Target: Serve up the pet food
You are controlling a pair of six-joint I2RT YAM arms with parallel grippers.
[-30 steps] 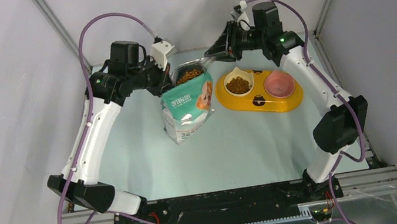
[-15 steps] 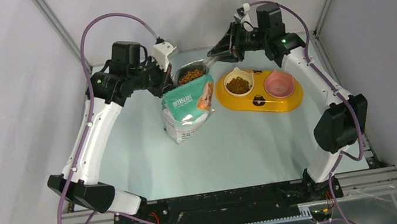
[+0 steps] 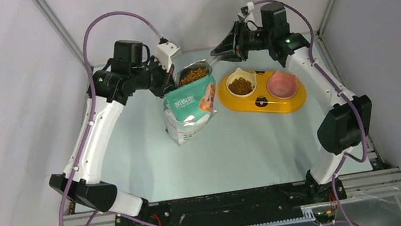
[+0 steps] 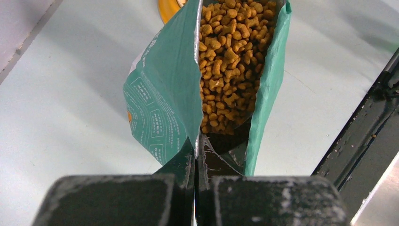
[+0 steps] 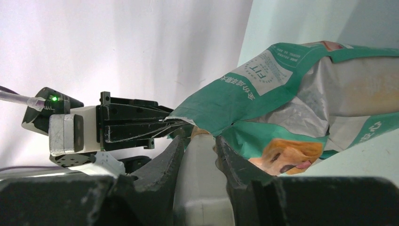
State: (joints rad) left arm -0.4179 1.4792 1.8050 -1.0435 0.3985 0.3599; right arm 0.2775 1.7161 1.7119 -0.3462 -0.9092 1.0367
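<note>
Two arms meet over the far part of the pale table (image 3: 132, 153) in the top view. The left gripper (image 3: 170, 76) is clamped on the top edge of the teal-and-white bag (image 3: 188, 113), which stands tilted with its mouth open. The pet food (image 3: 193, 75) shows as a brown heap in that mouth. The right gripper (image 3: 220, 57) holds the handle of the clear scoop (image 3: 208, 62), which reaches from the right to the bag's mouth. Whether its bowl sits in the kibble I cannot tell. Just right of the bag lies the yellow feeder (image 3: 262, 102). Its white bowl (image 3: 240, 86) holds more kibble, and its pink bowl (image 3: 282, 84) is beside that. White writing on the bag is too small to read here.

From the left wrist, the two dark fingers (image 4: 117, 200) are pressed together on the bag's torn edge. Beyond them the bag gapes, packed with bone-shaped pellets. A corner of the yellow feeder sits at the top, and a black rail (image 4: 371, 132) crosses the right side.

From the right wrist, the fingers (image 5: 171, 162) grip the whitish scoop handle between them. The left gripper pinches the bag's lip on the left. On the teal panel "FIT" can be read, with Chinese characters beside it, and below is a golden dog's face (image 5: 287, 155).
</note>
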